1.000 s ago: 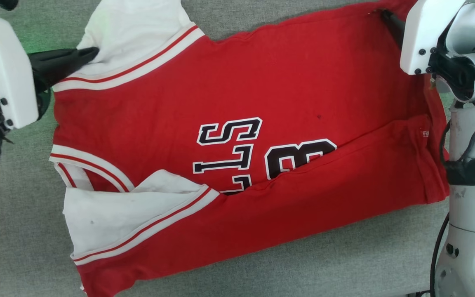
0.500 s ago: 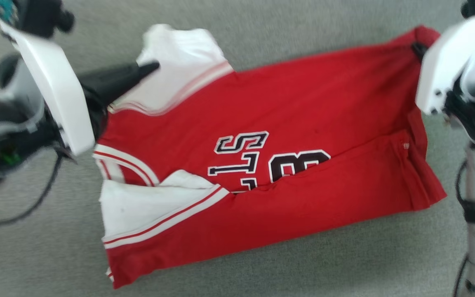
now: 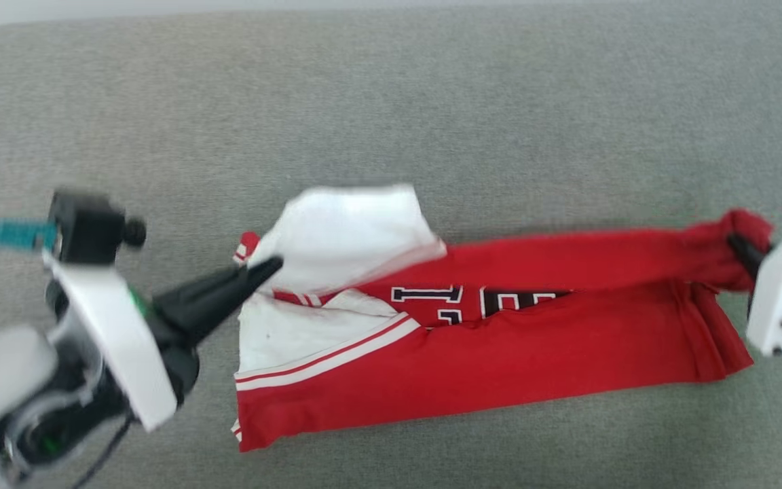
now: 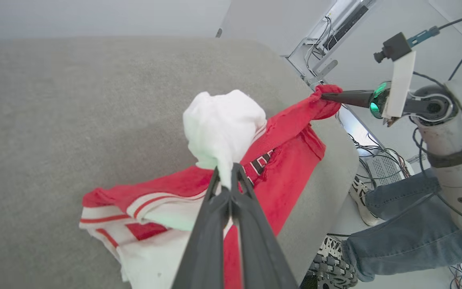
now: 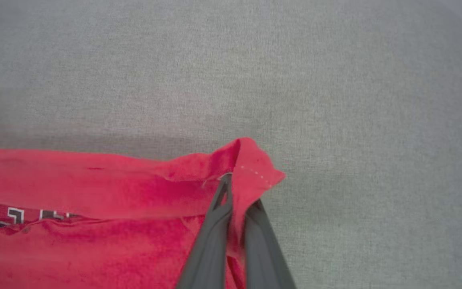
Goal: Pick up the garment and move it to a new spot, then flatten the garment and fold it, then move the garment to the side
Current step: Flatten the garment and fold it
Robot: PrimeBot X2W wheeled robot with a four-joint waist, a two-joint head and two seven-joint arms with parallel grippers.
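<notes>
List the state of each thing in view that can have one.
garment: partly folded lengthwise, far edge raised at both ends.
left hand: shut on the garment's white sleeve.
right hand: shut on the garment's red corner.

The red T-shirt [image 3: 499, 353] with white sleeves and striped trim is stretched lengthwise on the grey fabric surface [image 3: 391, 102]. Its near edge is folded over, its far edge is lifted at both ends, and the black-and-white lettering is partly covered.
</notes>
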